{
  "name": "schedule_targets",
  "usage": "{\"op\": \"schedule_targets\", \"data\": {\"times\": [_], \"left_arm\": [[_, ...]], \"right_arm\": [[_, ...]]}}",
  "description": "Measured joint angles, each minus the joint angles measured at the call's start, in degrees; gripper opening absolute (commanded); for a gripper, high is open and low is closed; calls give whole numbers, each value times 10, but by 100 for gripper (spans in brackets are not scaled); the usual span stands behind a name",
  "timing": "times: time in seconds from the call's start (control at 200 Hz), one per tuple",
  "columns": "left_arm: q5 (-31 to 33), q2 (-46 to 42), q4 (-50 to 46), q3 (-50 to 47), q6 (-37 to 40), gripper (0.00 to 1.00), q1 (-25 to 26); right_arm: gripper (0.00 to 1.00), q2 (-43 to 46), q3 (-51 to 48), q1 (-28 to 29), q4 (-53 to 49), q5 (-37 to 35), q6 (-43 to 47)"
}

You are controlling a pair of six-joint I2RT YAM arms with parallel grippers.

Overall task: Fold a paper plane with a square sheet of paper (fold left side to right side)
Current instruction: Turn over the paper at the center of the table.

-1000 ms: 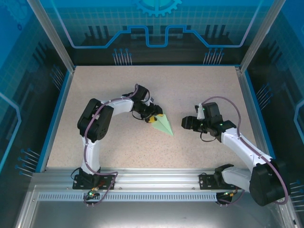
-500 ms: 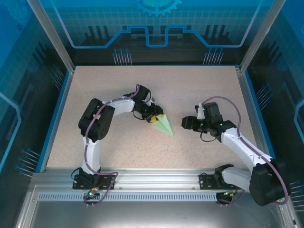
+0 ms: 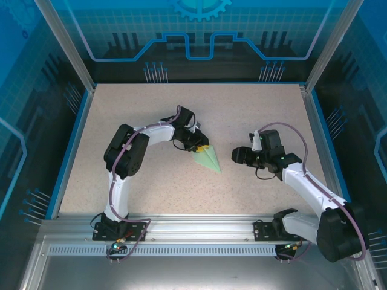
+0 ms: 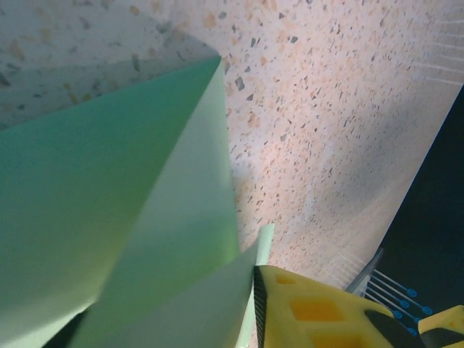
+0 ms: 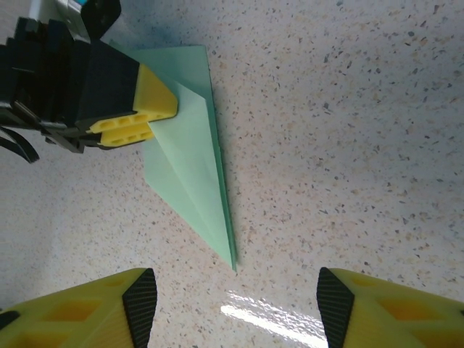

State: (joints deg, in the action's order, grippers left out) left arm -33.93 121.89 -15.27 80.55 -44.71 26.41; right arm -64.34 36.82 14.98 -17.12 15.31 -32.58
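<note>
Two arms inspected: both reach over the table (image 3: pixel 151 112) from its 6 o'clock edge.
Table: speckled beige surface with a blue rim.
Task item: paper plane (image 3: pixel 210 161), pale mint-green, folded to a narrow pointed dart.
Item location: near the table's centre, between the two grippers.
Item orientation: in the top view the sharp tip points to about 5 o'clock and the wide tail lies toward 11 o'clock.
Item condition: the tip half lies flat on the table. The folded layers overlap along the length, and one long edge runs straight to the tip.
Left gripper (image 3: pixel 198 148): at the plane's 11 o'clock end, on the wide tail.
Left gripper state: narrow. In the right wrist view its yellow fingers (image 5: pixel 152 98) stand close together, with the tail's edge running in between them, so it is closing on the paper.
Left wrist view: green layers rise close to the lens, and one yellow finger at 5 o'clock touches the paper's edge.
Right gripper (image 3: pixel 237 156): at the plane's 3 o'clock, near it but apart, facing the plane.
Right gripper state: wide. Its black-tipped yellow fingers are spread well apart, with bare table between them, and it holds nothing.
Right wrist view: the plane's tip points down toward the gap between these fingers and stops short of them.
Contact summary: left gripper is on the paper and right gripper is clear of it.
</note>
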Motion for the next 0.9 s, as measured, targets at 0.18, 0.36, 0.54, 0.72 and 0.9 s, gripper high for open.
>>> {"op": "schedule_targets", "data": {"times": [0.18,0.36,0.54,0.72,0.9], "left_arm": [[0,-2,-21,21,12,4,0],[0,-29,-50,67,34,2,0],[-1,-91,-72,127,79,2,-3],[-19,-157,-91,214,165,6,-12],[-76,-189,-112,306,253,7,-15]], "right_arm": [[81,5,-18,-37,43,61,-28],[100,8,-18,-90,108,157,-57],[99,-6,9,-140,149,257,-73],[99,-30,85,-153,193,346,-77],[99,-61,161,-150,231,410,-70]]}}
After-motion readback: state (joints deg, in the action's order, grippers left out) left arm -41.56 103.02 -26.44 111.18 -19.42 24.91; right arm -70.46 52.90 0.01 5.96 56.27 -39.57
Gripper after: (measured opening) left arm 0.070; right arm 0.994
